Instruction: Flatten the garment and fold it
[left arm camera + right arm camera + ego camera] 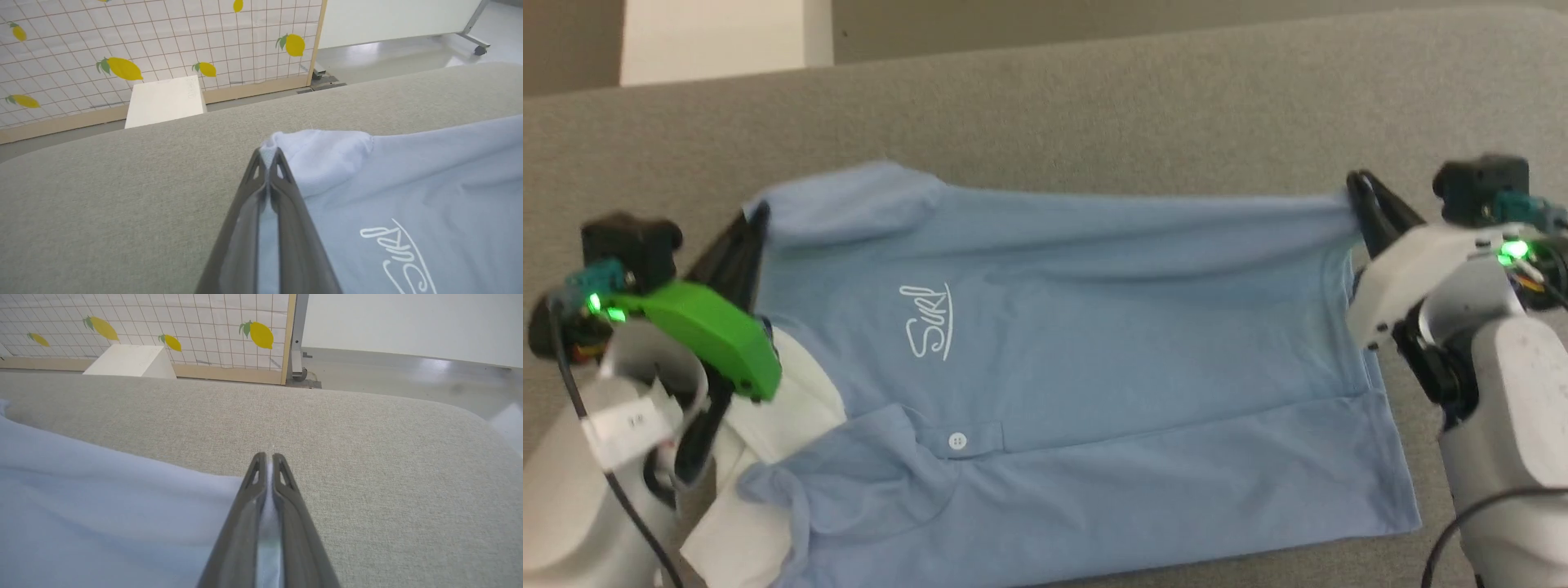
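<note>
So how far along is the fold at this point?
Done: the garment lies front-up and mostly spread on the grey surface. Under way: the left hand pinches the far sleeve, the right hand the far hem corner, that edge stretched between them. Left: no fold visible yet; the near shoulder is rumpled.

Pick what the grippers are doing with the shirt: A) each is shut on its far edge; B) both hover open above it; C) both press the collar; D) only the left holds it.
A: left gripper and right gripper each pinch the shirt, jaws closed.
</note>
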You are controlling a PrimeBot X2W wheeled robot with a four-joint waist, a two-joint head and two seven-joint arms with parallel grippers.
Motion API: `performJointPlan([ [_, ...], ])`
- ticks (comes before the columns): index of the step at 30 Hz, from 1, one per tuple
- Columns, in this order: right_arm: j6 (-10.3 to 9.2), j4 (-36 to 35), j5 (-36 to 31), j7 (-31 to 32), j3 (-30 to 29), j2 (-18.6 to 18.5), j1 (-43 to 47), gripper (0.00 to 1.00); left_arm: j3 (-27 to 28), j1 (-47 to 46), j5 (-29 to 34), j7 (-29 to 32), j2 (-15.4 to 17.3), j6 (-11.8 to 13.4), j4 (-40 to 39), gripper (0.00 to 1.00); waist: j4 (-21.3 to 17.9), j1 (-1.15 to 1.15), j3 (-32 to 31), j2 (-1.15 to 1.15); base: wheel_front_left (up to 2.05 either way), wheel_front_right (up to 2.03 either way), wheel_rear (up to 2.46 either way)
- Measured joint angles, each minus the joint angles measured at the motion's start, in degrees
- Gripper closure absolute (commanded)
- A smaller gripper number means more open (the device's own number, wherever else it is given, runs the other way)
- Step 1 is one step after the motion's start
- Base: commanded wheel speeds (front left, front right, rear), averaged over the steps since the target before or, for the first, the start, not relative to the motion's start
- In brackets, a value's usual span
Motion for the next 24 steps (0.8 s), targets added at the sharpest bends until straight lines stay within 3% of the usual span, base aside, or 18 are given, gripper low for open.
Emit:
performJointPlan([
  [9, 0.0, -5.4, 2.1, 0.9, -1.7, -2.7, 11.1, 1.0, 2.3, 18.0, -6.2, 0.1, 0.1, 5.0, -11.7, 1.0, 3.7, 0.0, -5.8, 0.0, 0.0, 0.0, 0.0],
  [16, 0.0, -6.8, 2.6, 6.4, -3.0, -4.5, 18.0, 1.0, 1.6, 30.2, -10.9, 0.3, -0.8, 6.7, -16.4, 1.0, 6.9, 0.0, -7.5, 0.0, 0.0, 0.0, 0.0],
  [24, 0.0, -6.5, 1.9, 15.6, -1.7, -6.0, 23.0, 1.0, -0.9, 35.3, -13.3, 0.9, -2.8, 6.5, -13.8, 1.0, 8.4, 0.0, -7.6, 0.0, 0.0, 0.0, 0.0],
])
